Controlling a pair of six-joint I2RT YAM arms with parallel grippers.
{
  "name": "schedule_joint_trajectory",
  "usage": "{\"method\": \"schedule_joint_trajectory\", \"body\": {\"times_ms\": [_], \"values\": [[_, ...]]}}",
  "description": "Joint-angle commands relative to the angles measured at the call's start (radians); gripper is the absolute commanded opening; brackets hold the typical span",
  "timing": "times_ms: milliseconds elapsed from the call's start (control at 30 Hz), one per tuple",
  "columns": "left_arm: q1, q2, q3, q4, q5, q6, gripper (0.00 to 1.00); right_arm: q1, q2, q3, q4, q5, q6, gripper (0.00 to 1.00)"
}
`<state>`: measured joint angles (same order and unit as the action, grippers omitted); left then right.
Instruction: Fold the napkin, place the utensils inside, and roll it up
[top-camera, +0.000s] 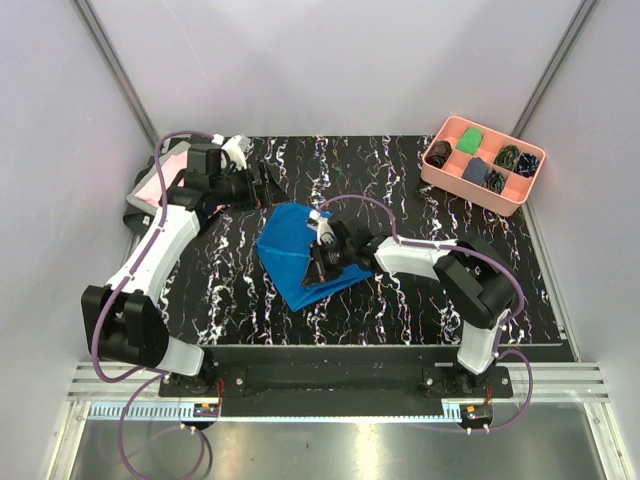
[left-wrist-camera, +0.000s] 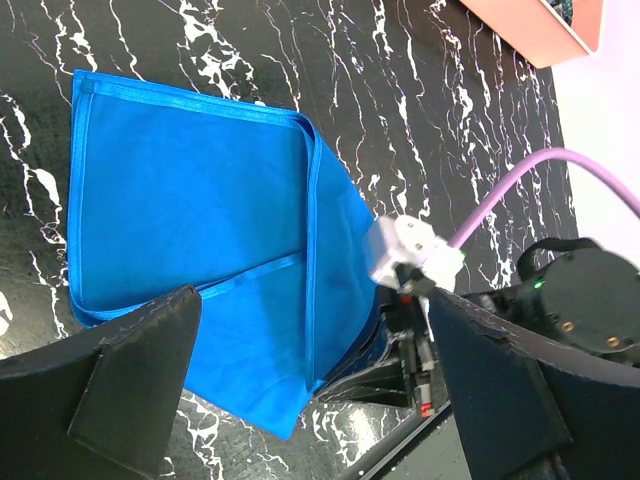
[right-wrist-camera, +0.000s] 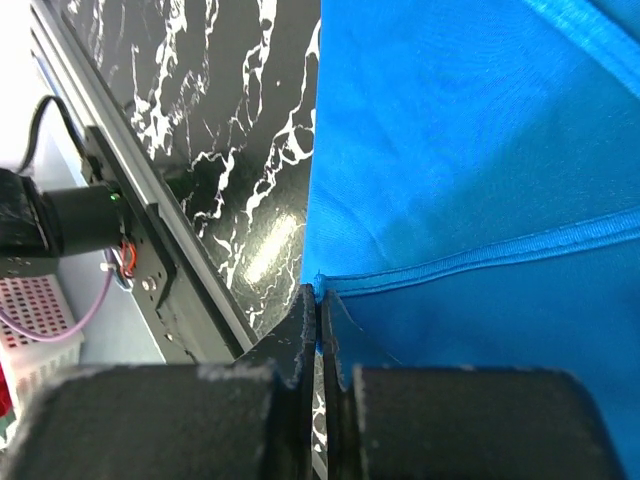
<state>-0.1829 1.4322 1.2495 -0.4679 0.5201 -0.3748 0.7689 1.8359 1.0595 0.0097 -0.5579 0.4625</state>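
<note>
Right gripper (right-wrist-camera: 318, 300) is pinching the napkin (right-wrist-camera: 470, 150) hem, jaws closed on it.
Cloth is spreading leftward from those fingertips across the table (top-camera: 450, 300), partly folded; left gripper (top-camera: 262, 185) is hovering open past the far edge.

3 views. The top cam sits high behind the arm bases, looking down and forward over the whole marbled table (top-camera: 230, 300), pretty far out. The left wrist cam hangs well above the table, peering down past the left gripper (left-wrist-camera: 315, 320) at the blue napkin (left-wrist-camera: 190, 230) (the right arm (left-wrist-camera: 580, 300) pokes in at the right). The right wrist cam is super close, with the right gripper (right-wrist-camera: 318, 310) at the napkin's hem, facing the table's edge rail (right-wrist-camera: 150, 250). All 3 share the napkin.
</note>
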Motion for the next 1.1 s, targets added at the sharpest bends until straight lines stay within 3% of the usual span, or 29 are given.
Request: {"method": "schedule_joint_trajectory", "body": {"times_ms": [0,167,267,300,433,700,900,1067], "values": [[-0.006,-0.018,-0.004,0.051,0.009,-0.001,0.99,0.027,0.022,-0.004,0.026,0.010,-0.047,0.01],[-0.009,-0.013,-0.004,0.051,0.006,-0.001,0.99,0.049,0.042,-0.001,0.026,0.007,-0.061,0.07],[-0.010,-0.007,-0.005,0.051,0.004,-0.001,0.99,0.062,0.043,0.007,0.024,0.000,-0.073,0.20],[-0.012,-0.006,-0.004,0.051,0.004,-0.001,0.99,0.072,0.037,0.008,0.023,-0.007,-0.077,0.32],[-0.015,0.002,-0.005,0.051,0.000,-0.001,0.99,0.089,0.007,0.030,0.019,-0.040,-0.088,0.53],[-0.020,0.011,-0.010,0.049,-0.015,0.004,0.99,0.081,-0.147,0.071,-0.071,0.024,-0.117,0.72],[-0.033,0.025,-0.027,0.049,-0.089,-0.013,0.99,-0.067,-0.236,0.056,-0.134,0.055,-0.166,0.90],[-0.038,-0.053,-0.247,0.239,-0.114,-0.162,0.99,-0.232,-0.210,0.022,-0.148,0.030,-0.179,0.92]]}}
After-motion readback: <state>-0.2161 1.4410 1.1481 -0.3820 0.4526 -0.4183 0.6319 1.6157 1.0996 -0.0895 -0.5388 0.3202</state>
